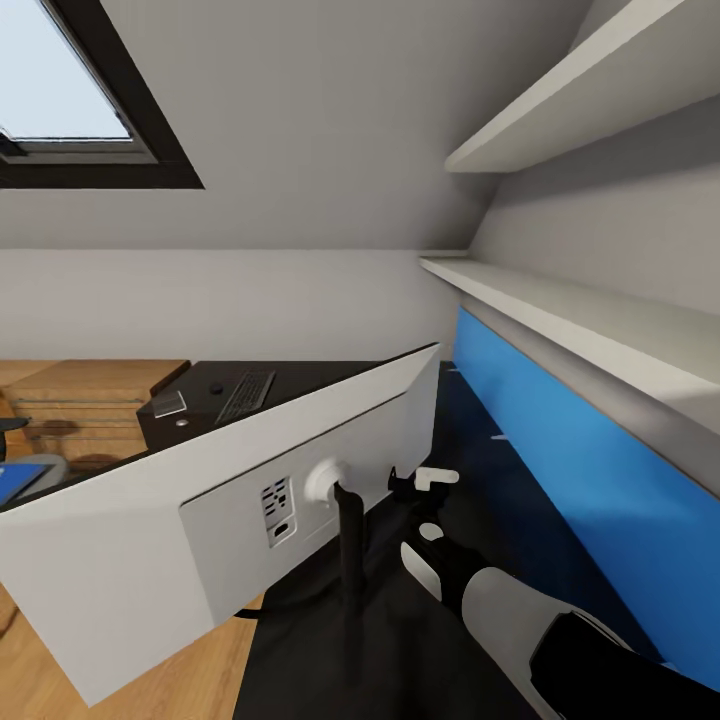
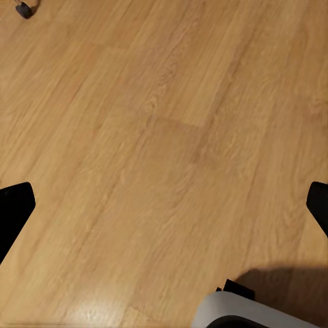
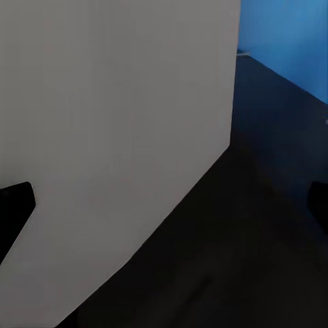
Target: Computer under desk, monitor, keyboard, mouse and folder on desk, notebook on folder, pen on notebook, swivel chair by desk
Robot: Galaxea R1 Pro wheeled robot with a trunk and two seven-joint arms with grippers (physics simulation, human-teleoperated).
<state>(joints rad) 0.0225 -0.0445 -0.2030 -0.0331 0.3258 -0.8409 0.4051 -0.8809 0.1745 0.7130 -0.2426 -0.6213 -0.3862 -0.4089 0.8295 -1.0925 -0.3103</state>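
Head view: monitor (image 1: 130, 560) (rear side) on desk (image 1: 300, 640)

monitor (image 1: 200, 520) on desk (image 1: 400, 640), keyboard (image 1: 246, 396) behind it

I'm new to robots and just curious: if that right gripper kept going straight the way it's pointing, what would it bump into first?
Most likely the pale grey back of the monitor, close ahead of the right gripper. The desk lies beneath; exact depth is unclear.

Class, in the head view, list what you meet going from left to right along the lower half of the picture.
Blue folder → notebook → keyboard → monitor stand → right gripper → blue wall panel.
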